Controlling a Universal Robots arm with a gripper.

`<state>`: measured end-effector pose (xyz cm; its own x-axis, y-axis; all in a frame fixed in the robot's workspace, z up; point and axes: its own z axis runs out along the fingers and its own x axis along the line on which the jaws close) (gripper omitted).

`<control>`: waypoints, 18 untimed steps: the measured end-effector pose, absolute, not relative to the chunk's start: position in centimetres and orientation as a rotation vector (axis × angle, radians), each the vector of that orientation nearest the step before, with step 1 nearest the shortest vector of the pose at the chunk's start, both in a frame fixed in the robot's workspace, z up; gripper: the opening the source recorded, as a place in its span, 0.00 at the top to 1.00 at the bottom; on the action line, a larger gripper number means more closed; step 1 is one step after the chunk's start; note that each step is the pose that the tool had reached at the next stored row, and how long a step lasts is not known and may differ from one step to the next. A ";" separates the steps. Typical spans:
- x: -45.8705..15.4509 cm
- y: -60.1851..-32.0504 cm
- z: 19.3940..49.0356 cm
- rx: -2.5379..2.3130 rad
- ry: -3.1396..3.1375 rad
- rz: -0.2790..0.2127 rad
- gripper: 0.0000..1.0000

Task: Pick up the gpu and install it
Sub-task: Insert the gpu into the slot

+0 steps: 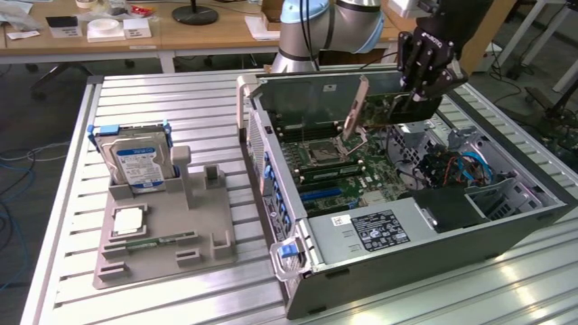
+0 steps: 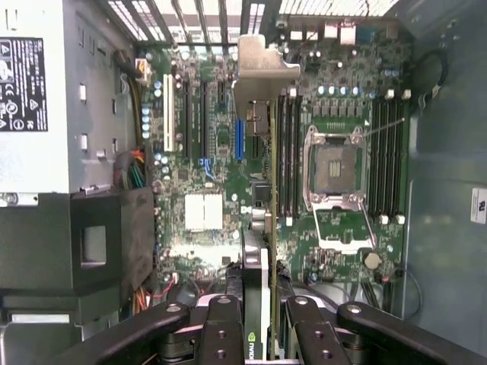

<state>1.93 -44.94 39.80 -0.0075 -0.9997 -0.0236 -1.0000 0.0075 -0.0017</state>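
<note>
In the exterior view, the gripper (image 1: pixel 420 95) hangs over the open computer case (image 1: pixel 505 203) on the counter (image 1: pixel 181 108), its fingers closed on the gpu (image 1: pixel 384 108). The card is held over the motherboard (image 1: pixel 352 169), with its silver bracket toward the exterior view's left. A hard drive (image 1: pixel 137 162) stands in a grey holder (image 1: pixel 172 237), well apart from the case.

In the wrist view, the fingers (image 2: pixel 221 327) clamp the gpu (image 2: pixel 259 266) edge-on. It lies over the board beside the CPU socket (image 2: pixel 335 167).
</note>
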 end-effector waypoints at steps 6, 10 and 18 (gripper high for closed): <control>1.8 -44.9 39.8 -2.201 2.217 0.025 0.73; 1.3 -44.9 39.8 -2.201 2.217 0.025 0.73; 1.1 -44.9 39.8 -2.201 2.217 0.025 0.73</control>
<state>1.12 -44.94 39.79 -0.0075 -0.9997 -0.0237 -1.0000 0.0075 -0.0009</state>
